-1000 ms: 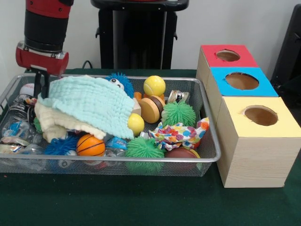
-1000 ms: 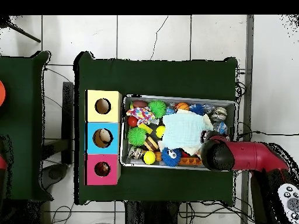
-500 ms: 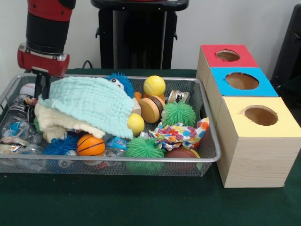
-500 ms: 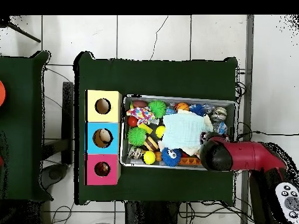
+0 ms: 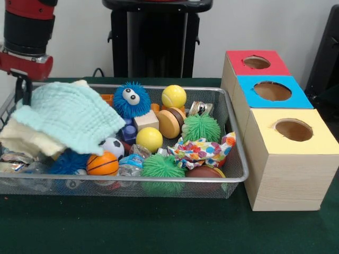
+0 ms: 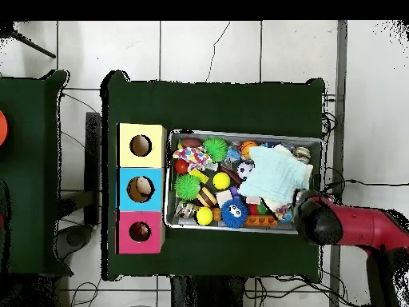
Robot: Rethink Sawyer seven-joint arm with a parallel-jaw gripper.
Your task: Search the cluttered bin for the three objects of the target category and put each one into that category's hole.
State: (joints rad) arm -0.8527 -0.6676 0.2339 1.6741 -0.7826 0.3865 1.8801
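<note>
Front view: the end effector (image 5: pixel 22 90) has dragged the mint cloth (image 5: pixel 69 117) toward the wire bin's (image 5: pixel 233 159) end farthest from the yellow box (image 5: pixel 288 159), uncovering a blue fuzzy toy (image 5: pixel 131 99) and a soccer ball (image 5: pixel 111 147); whether it grips the cloth cannot be told.

Overhead view: the cloth (image 6: pixel 277 177) lies bunched, without a clear long axis, at that bin (image 6: pixel 240 133) end beside the red arm (image 6: pixel 351 228).

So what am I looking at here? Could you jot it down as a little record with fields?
bin: wire mesh tray full of toys
cloth: pale green cloth, bunched at the tray's left end in the front view
arm: red and black, end effector at the cloth's edge; grip hidden
uncovered toys: blue fuzzy googly-eyed toy, small soccer ball
boxes: red, blue, yellow, each with a round hole
</note>
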